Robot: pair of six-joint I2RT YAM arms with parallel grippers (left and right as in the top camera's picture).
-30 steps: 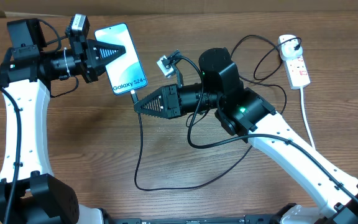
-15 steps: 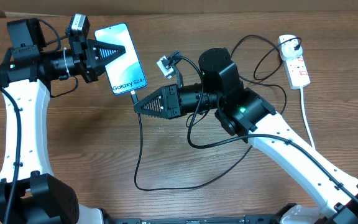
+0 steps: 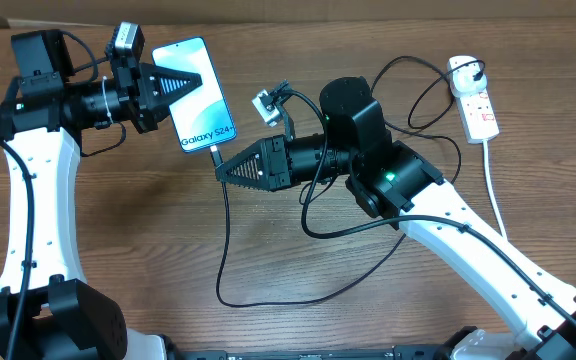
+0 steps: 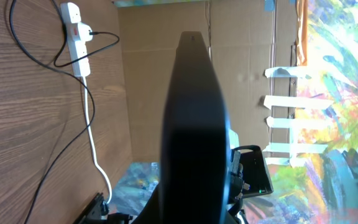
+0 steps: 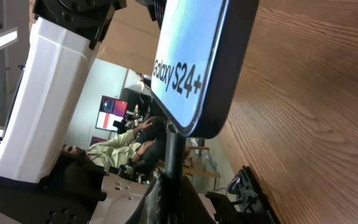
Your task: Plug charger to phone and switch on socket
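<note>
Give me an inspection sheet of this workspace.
Surface: wooden table.
Job's things: phone flat, screen up; charger at its lower edge; socket far right, switch unreadable.
Clutter: nothing seen.
Grippers: left pincer shut over the phone; right pincer shut on the charger.
Cables: charger loops across the table to the socket; white cord leaves the socket.
Surroundings: cardboard wall behind.

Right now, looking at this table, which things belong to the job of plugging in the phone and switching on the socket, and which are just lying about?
For the job:
- phone
- charger cable
- power strip

Just lying about:
- cardboard wall
- colourful painted sheet
- background screen
</note>
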